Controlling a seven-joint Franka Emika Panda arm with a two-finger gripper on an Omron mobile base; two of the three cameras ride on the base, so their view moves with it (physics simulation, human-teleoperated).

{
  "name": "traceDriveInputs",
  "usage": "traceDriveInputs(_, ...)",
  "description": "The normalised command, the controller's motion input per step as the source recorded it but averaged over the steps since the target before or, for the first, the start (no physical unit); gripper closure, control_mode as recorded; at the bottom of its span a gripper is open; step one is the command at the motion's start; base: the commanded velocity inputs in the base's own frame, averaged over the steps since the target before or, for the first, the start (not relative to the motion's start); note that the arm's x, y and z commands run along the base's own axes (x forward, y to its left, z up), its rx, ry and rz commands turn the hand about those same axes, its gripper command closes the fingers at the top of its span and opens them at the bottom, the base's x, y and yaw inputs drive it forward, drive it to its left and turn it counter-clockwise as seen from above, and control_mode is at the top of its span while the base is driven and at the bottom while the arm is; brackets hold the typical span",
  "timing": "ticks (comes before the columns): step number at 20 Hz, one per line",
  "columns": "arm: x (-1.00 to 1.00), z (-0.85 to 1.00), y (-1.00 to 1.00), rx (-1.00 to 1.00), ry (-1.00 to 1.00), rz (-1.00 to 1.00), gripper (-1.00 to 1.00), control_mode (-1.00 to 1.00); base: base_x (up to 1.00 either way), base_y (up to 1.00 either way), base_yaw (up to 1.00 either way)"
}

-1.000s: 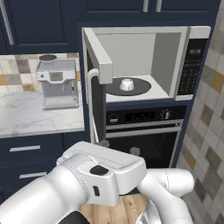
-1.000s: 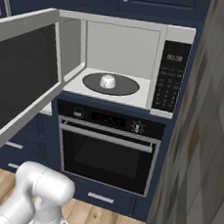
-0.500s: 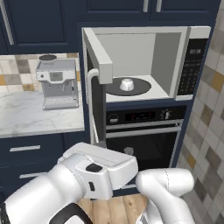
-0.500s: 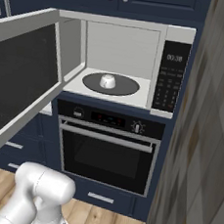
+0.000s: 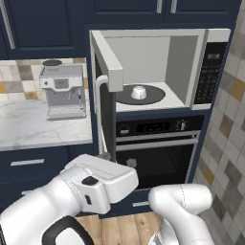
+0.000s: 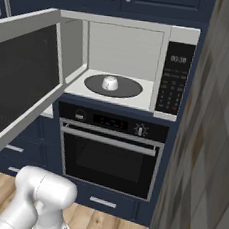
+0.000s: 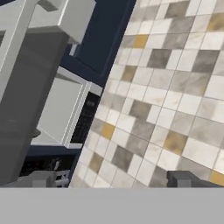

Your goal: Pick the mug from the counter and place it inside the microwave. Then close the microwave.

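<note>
Microwave (image 5: 206, 67) first, being the largest thing in play: it sits built in above a black oven (image 6: 109, 153), and its door (image 6: 25, 76) stands swung wide out on the left-hand hinge, the dark glass facing the right base view. In the left base view the door is seen nearly edge-on, its vertical silver handle (image 5: 99, 115) at the free edge nearest the robot. The counter (image 5: 33, 127), white marble with a coffee machine (image 5: 64, 91) on it, lies left of the microwave.

Inside the pale cavity the mug (image 6: 110, 82) rests on the dark turntable (image 6: 132, 90), roughly at its middle, so the placing part of the task looks done and closing the door is what remains.

The gripper (image 7: 111, 180) has its two fingertips (image 7: 188, 179) standing far apart at the bottom of the hand view, as wide as they go, with nothing between them. That view is rolled and looks past the microwave's right side toward the tiled wall (image 7: 175, 87).

The relation that matters next is door to hand. Judging from the base views, the arm reaches in from the lower left, its hand just below the open door's free edge. The door's long axis runs outward from the hinge toward the robot, so closing it would seem to call for a push on its outer face, near the handle edge, sweeping it rightward to the cavity.
</note>
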Motion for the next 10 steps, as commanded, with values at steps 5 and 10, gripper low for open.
traceDriveInputs(5,0.21,-0.18,0.11,-0.03,0.0,-0.13,-1.0,-1.0,0.0,0.0,0.0)
traceDriveInputs(10,0.22,-0.16,0.19,-0.02,0.0,-0.14,-1.0,-1.0,0.0,0.0,0.0)
